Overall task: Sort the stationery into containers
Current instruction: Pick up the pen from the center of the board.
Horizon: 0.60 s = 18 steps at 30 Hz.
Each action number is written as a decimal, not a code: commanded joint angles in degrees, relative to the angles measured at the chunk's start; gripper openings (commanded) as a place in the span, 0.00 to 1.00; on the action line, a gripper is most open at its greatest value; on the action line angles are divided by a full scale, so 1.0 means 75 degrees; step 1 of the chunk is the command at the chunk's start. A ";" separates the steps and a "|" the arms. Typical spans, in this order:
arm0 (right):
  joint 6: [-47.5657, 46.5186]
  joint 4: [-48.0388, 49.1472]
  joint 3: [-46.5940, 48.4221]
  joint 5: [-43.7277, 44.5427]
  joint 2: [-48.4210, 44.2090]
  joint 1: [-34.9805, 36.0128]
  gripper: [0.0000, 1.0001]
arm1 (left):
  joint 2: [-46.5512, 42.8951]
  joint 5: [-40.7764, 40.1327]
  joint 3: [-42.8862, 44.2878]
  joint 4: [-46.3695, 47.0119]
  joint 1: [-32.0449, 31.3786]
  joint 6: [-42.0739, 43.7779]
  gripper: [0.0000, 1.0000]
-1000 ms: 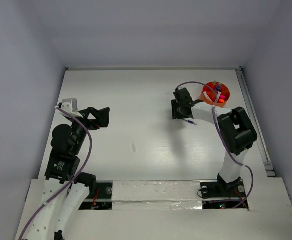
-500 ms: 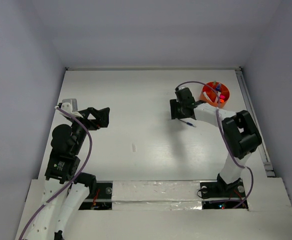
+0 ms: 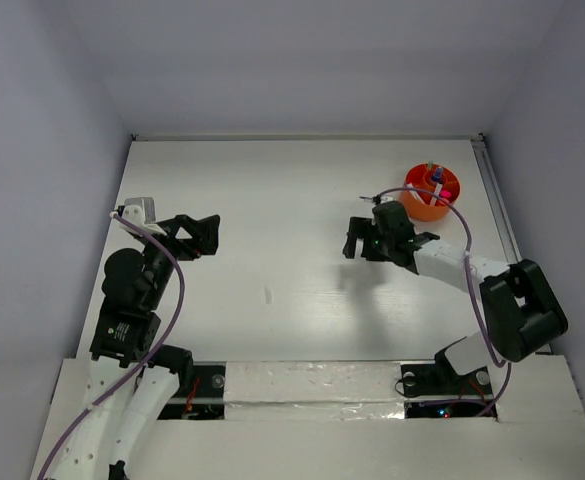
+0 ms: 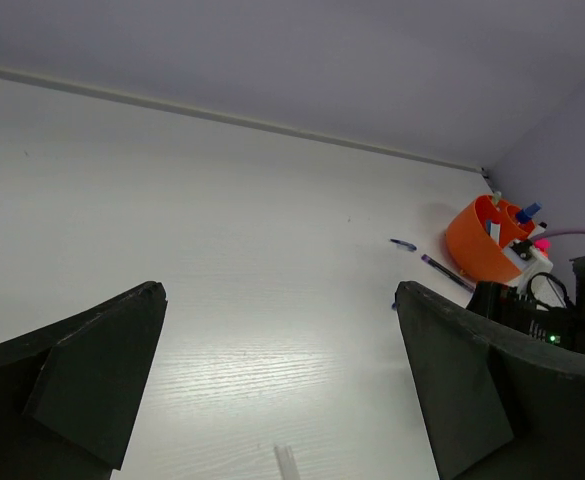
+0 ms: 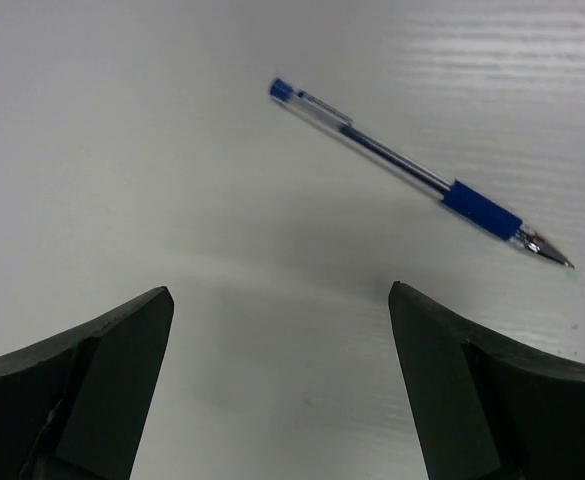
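Observation:
The orange cup (image 3: 432,190) stands at the table's back right with several stationery pieces upright in it, also seen as the cup (image 4: 480,240) in the left wrist view. A blue pen (image 5: 412,172) with a clear barrel lies flat on the table just beyond my right gripper (image 5: 279,290), which is open with nothing between its fingers. From above, the right gripper (image 3: 350,240) hovers left of the cup. A dark pen (image 4: 447,272) and a small blue piece (image 4: 404,244) lie beside the cup. My left gripper (image 4: 279,287) is open and empty at the table's left (image 3: 210,236).
A small clear scrap (image 3: 268,295) lies on the white table between the two arms, also visible as the scrap (image 4: 287,462) below the left jaws. Grey walls close in the table on three sides. A purple cable (image 3: 442,205) loops over the right arm near the cup.
The right gripper has opened wide, and the blue pen now lies loose on the table. The right arm has shifted nearer and its elbow swung right. The left arm has not moved.

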 commanded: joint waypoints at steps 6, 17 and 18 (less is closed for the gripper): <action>0.0694 0.0272 -0.0002 0.1145 0.0356 -0.0202 0.95 | -0.0038 0.0042 0.0039 0.0369 0.0053 -0.0024 0.99; 0.0623 0.0472 0.0490 0.1907 0.1189 -0.0496 0.94 | -0.0049 0.0018 0.0039 0.0345 -0.0017 -0.0024 0.99; 0.0612 0.0483 0.0514 0.1976 0.1259 -0.0496 0.94 | -0.0038 0.0030 0.0039 0.0357 -0.0017 -0.0024 0.99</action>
